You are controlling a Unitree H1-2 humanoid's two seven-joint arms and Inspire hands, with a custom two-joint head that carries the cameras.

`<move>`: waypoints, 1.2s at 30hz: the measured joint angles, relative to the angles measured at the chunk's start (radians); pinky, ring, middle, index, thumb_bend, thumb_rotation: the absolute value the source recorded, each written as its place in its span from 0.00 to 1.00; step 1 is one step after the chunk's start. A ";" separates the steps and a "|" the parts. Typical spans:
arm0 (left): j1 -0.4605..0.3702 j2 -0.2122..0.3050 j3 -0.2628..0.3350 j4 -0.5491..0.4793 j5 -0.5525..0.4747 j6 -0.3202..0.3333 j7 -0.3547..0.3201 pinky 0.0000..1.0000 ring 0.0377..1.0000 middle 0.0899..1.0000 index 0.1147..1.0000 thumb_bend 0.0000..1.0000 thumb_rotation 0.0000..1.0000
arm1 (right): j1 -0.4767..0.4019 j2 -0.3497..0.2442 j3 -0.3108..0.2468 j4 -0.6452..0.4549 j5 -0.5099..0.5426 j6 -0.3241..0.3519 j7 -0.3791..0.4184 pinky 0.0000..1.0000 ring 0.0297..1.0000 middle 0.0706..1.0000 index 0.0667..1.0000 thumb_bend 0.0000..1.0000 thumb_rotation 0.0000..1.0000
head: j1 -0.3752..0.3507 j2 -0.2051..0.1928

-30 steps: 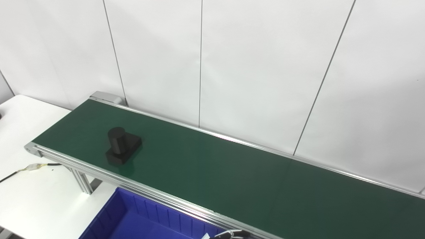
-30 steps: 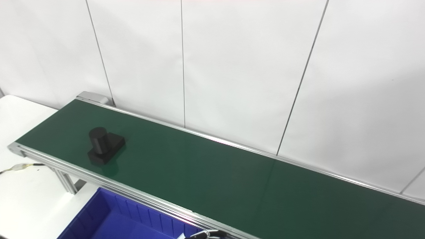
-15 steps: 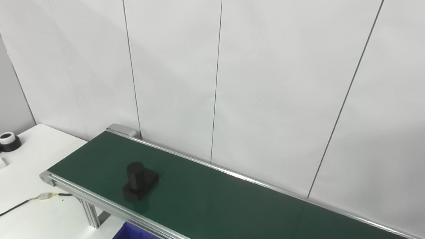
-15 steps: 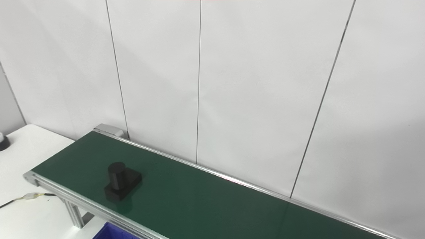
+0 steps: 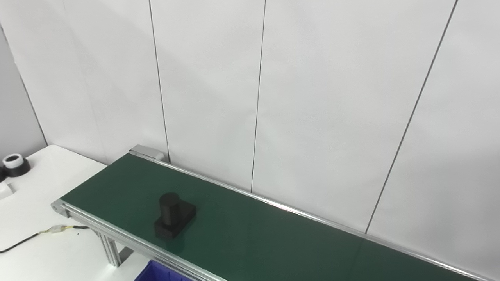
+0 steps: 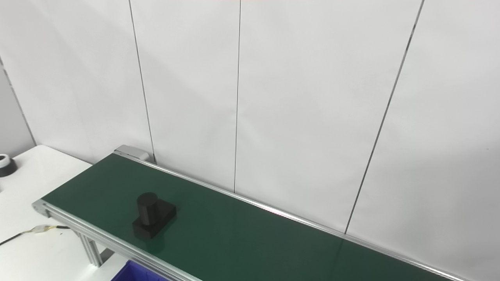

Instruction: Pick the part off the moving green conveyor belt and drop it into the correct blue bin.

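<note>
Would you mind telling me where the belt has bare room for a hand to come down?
The green belt is bare everywhere right of the black part, between its two rails. Left of the part only a short stretch remains before the belt's end.

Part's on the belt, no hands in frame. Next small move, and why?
Probably tilt the head back down first. The black part sits upright near the left end of the green conveyor belt, but neither hand is in either view and only a corner of the blue bin shows at the bottom edge. A reach needs hand and bin in sight.
</note>
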State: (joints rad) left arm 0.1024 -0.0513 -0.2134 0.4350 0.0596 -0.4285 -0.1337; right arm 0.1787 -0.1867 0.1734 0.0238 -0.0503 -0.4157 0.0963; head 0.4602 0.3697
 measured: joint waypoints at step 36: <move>-0.020 0.009 0.007 -0.001 0.001 0.000 0.004 0.62 0.68 0.71 0.76 0.70 0.37 | -0.348 0.005 0.028 -0.026 -0.201 0.238 0.079 0.79 0.84 0.85 0.90 0.60 0.50 | -0.063 0.048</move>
State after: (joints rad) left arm 0.0824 -0.0421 -0.2067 0.4341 0.0602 -0.4286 -0.1302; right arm -0.1692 -0.1818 0.2016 -0.0025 -0.2511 -0.1777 0.1749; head 0.3974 0.4172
